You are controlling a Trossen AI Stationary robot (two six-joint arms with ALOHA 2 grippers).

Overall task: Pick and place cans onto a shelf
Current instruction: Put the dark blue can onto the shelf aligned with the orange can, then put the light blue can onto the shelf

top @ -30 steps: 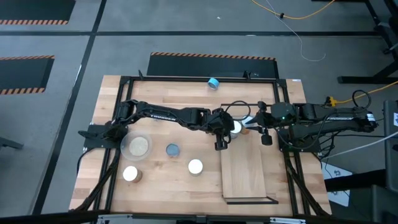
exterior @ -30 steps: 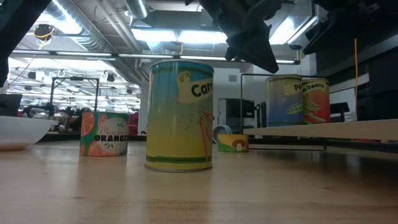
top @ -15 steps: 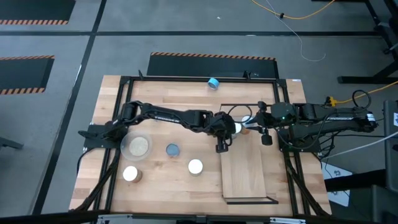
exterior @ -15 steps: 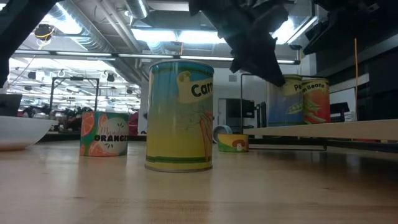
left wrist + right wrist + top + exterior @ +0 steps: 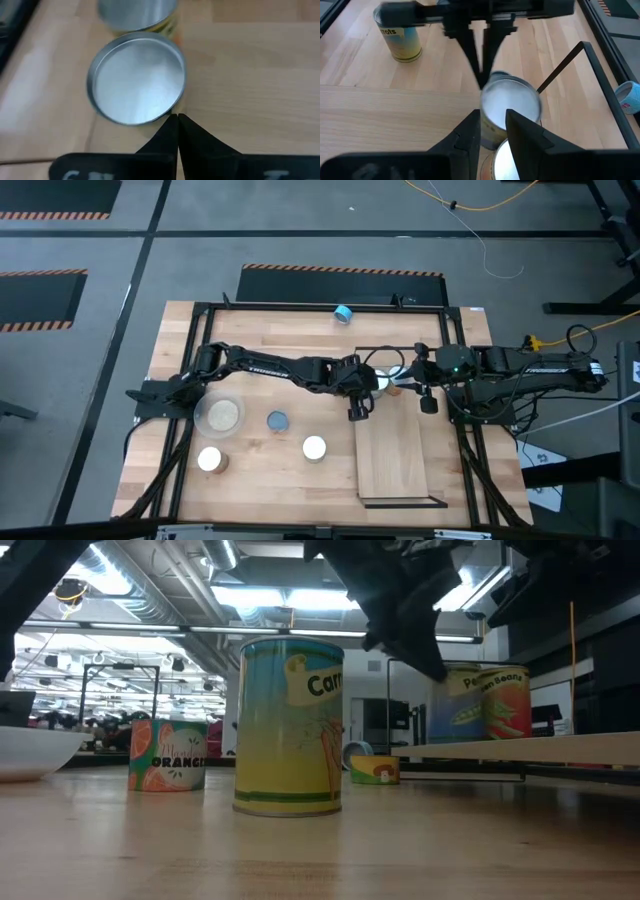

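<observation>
Cans (image 5: 510, 107) sit paired on the shelf (image 5: 392, 455); left gripper (image 5: 177, 131), pinched shut and empty, nudges one, right gripper (image 5: 492, 127) hovers part-open, holding nothing. Next: fetch another.

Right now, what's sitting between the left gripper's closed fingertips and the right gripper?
Two cans on the shelf: the silver-topped can nearest the left gripper, then a second can at the right gripper. The right wrist view shows it.
</observation>
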